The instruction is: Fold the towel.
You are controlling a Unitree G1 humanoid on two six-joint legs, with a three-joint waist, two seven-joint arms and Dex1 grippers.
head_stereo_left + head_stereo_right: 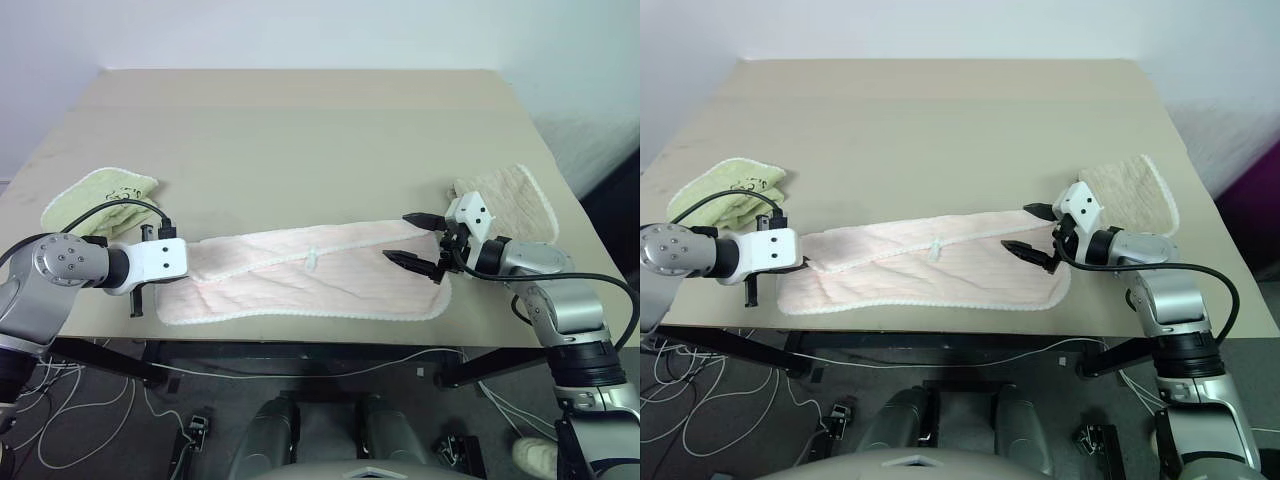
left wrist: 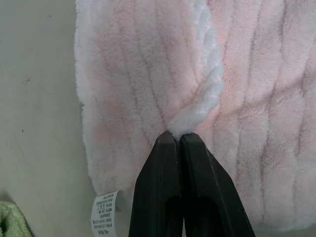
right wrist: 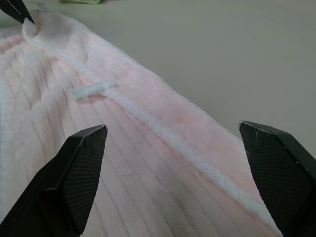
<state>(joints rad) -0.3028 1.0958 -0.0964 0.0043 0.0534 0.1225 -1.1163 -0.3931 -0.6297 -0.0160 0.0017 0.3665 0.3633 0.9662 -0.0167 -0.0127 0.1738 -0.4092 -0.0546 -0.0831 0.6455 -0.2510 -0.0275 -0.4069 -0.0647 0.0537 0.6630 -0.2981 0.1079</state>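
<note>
With the left pincer point(image 2: 178, 139) clamped on just a nub of edging and the right pincer point(image 1: 420, 241) gaping over the far end, the towel point(image 1: 310, 275) stretched along the table's point(image 1: 300, 130) near edge could slip free or fold crooked.

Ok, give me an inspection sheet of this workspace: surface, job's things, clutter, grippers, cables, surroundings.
Surface: beige table, bare at the back.
Job's things: pink towel lying lengthwise along the front edge, partly folded, white tag showing.
Clutter: green towel at the table's left, beige towel at its right.
Grippers: left gripper shut on the pink towel's white edging; right gripper open over the towel's right end.
Cables: black cable on the left arm; loose cables on the floor.
Surroundings: pale wall.
</note>
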